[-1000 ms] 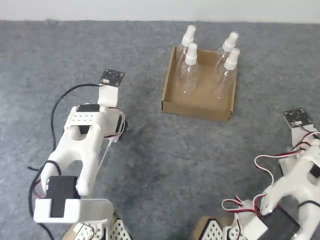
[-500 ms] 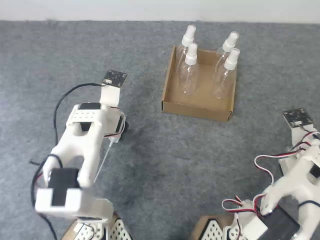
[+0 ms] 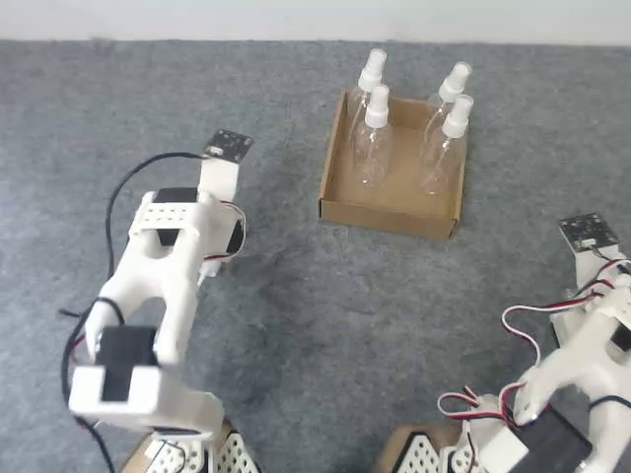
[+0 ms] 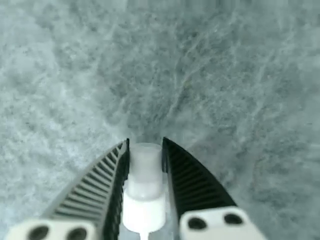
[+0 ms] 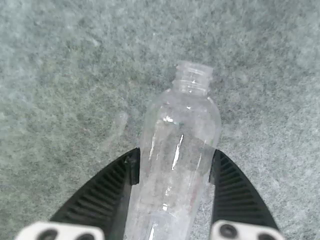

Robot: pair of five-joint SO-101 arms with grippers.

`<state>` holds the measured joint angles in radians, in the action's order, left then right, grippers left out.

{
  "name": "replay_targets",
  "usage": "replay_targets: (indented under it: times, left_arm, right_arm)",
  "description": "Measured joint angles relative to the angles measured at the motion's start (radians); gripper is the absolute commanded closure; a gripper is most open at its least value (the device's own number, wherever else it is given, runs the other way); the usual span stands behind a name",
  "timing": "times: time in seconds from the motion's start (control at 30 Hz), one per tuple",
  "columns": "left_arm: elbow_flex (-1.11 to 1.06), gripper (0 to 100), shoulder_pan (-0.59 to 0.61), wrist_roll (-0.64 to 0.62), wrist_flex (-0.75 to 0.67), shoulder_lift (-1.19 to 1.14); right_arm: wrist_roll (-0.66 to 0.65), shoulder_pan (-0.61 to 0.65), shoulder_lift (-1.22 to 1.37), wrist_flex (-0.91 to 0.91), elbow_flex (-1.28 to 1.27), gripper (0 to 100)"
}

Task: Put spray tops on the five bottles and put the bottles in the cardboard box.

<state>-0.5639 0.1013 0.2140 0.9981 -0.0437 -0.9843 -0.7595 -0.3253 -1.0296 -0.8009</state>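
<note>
The left gripper pinches a white spray top, its lower end cut off at the frame edge. The right gripper is open around an uncapped clear bottle, base out of frame. In the high view's upper centre-right, four capped bottles stand in the cardboard box, the rear pair partly hidden by the front pair.

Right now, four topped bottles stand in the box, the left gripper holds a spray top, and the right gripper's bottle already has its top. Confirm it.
Wrong on the last point: the bottle in the right gripper has no top; the right wrist view shows its bare, open neck. The rest stands.
</note>
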Motion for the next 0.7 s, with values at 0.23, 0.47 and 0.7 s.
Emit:
replay_targets:
  times: [0.23, 0.47, 0.7]
  left_arm:
    - [-0.023, 99, -0.158, -0.104, 0.123, 0.253]
    - [-0.219, 99, -0.255, -0.130, 0.041, 0.402]
    - [-0.305, 99, -0.261, -0.130, -0.008, 0.423]
  right_arm:
    - [0.037, 0.003, 0.000, 0.000, 0.000, 80.9]
    - [0.107, 0.034, 0.000, -0.086, 0.069, 66.2]
    - [0.112, 0.147, 0.000, -0.236, 0.183, 66.2]
